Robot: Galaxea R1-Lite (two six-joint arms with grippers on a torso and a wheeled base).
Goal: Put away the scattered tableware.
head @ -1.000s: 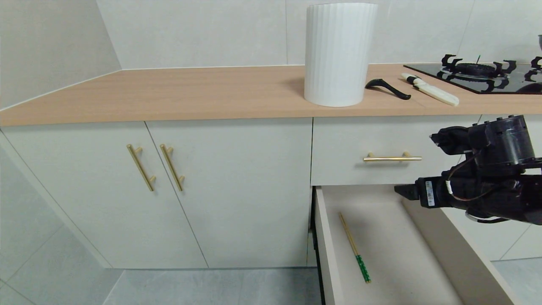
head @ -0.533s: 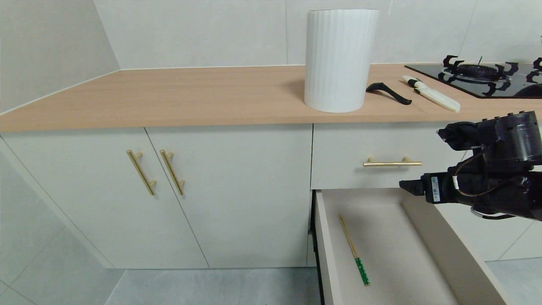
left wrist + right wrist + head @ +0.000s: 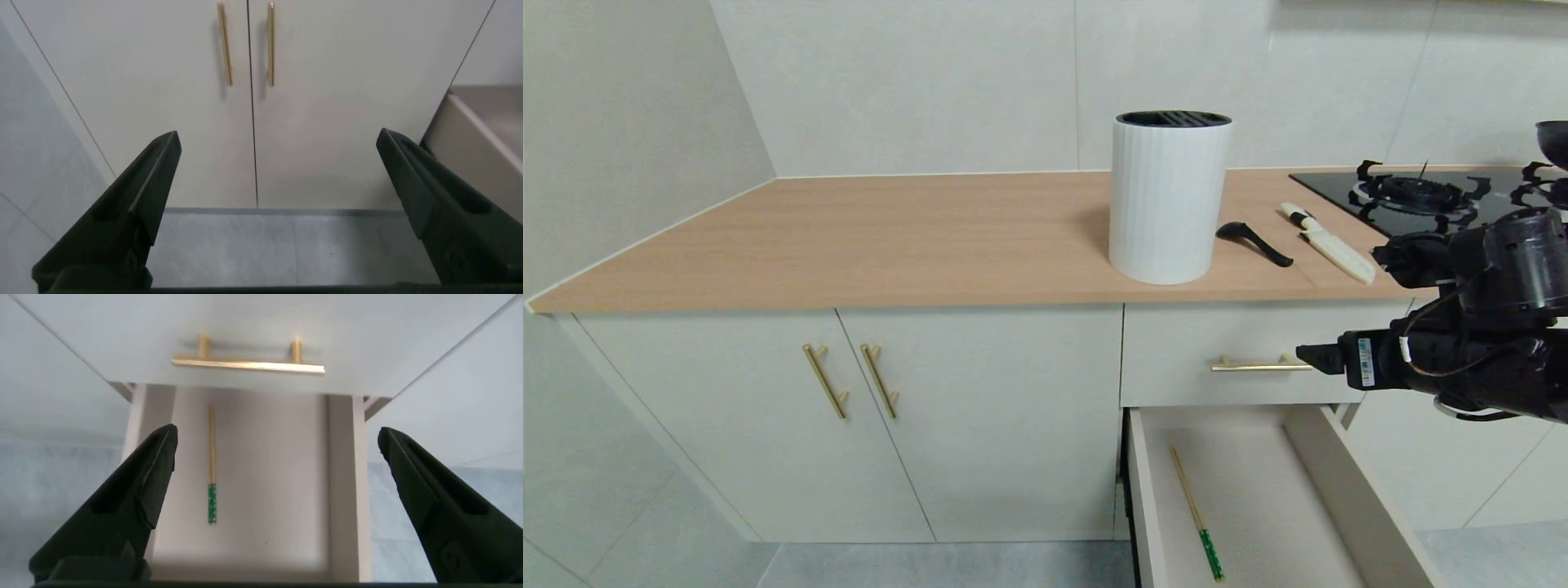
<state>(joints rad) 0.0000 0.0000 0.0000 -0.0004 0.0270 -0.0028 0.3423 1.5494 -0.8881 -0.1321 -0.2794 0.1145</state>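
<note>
Right gripper [image 3: 274, 437] is spread wide and empty, above the open drawer [image 3: 1347, 490]. Directly below it lie green-tipped chopsticks [image 3: 212, 482] (judged stowed). Above and beyond it, black spoon [image 3: 1252, 241] and white knife [image 3: 1327, 243] await stowing on the countertop [image 3: 890, 237].

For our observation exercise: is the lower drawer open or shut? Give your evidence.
Open: the lower drawer is pulled well out, its floor exposed from above, with chopsticks lying inside.
</note>
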